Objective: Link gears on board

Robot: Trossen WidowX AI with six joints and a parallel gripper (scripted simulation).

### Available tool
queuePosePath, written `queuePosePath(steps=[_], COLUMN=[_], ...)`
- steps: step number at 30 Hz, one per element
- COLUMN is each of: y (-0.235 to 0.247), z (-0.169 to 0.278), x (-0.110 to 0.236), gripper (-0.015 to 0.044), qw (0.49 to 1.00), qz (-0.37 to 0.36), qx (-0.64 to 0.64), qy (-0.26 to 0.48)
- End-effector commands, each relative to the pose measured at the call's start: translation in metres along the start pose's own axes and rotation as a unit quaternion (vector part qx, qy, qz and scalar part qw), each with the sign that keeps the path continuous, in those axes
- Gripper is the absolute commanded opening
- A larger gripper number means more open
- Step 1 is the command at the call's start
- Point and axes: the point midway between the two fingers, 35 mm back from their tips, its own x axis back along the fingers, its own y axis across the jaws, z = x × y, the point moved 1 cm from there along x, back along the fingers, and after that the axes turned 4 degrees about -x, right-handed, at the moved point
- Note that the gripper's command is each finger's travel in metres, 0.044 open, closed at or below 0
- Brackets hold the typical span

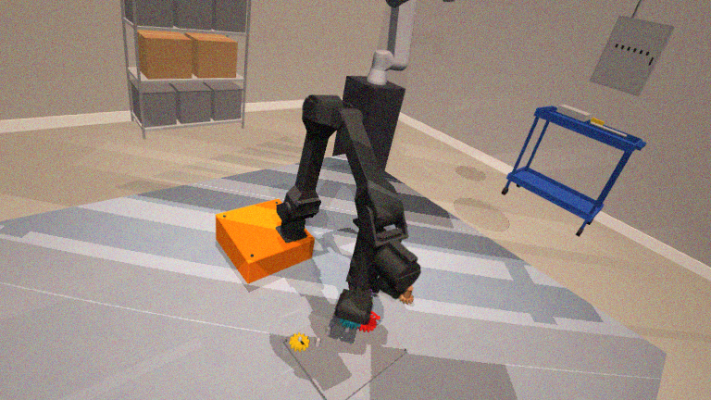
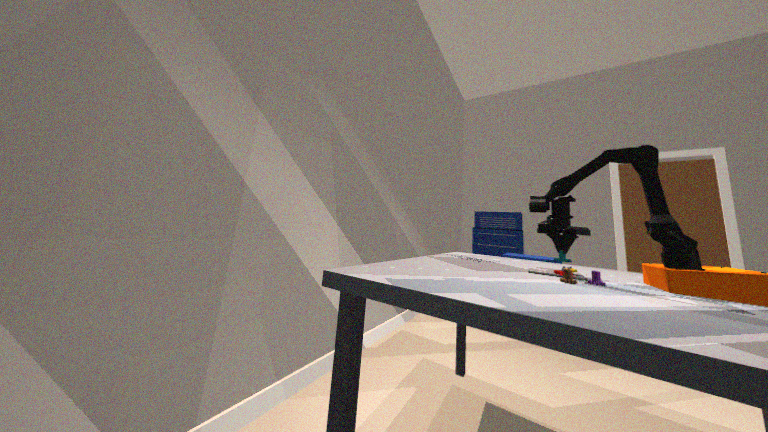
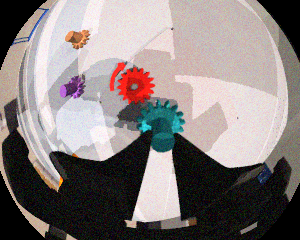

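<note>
My gripper [image 3: 162, 135] [image 2: 561, 254] is shut on the handle of the teal gear [image 3: 161, 113] [image 2: 562, 258] [image 1: 349, 323], held above the grey board [image 1: 335, 369], close beside the red gear [image 3: 142, 90] [image 1: 368, 323]. The red arrow [image 3: 114, 76] curves beside the red gear. The yellow gear [image 1: 299, 342] is at the board's far left, with a pale peg [image 1: 318, 342] to its right. Loose on the table stand a purple gear [image 3: 74, 88] [image 2: 595, 278] and an orange-brown gear [image 3: 79, 38] [image 1: 406, 295] [image 2: 568, 276]. Any peg under the teal gear is hidden.
The orange base block [image 1: 262, 241] [image 2: 707, 285] carries the arm behind the board. The table [image 1: 156, 343] has striped shadows across it. A blue trolley [image 1: 555, 191] and a shelf rack [image 1: 191, 77] stand away from the table.
</note>
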Motion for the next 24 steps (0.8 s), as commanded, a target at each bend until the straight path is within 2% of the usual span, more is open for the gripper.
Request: queuePosePath(steps=[1,10,21,24], y=[0.002,0.001,0.002,0.002], z=[0.001,0.001,0.001,0.001], x=[-0.008,-0.021,-0.038,-0.033], gripper=[0.0000,0.0000,0.0000,0.0000], qw=[1.000,1.000,0.997,0.996], qz=[-0.005,-0.005,-0.005,-0.005], qx=[0.029,0.029,-0.073,-0.091], qy=[0.001,0.001,0.002,0.002])
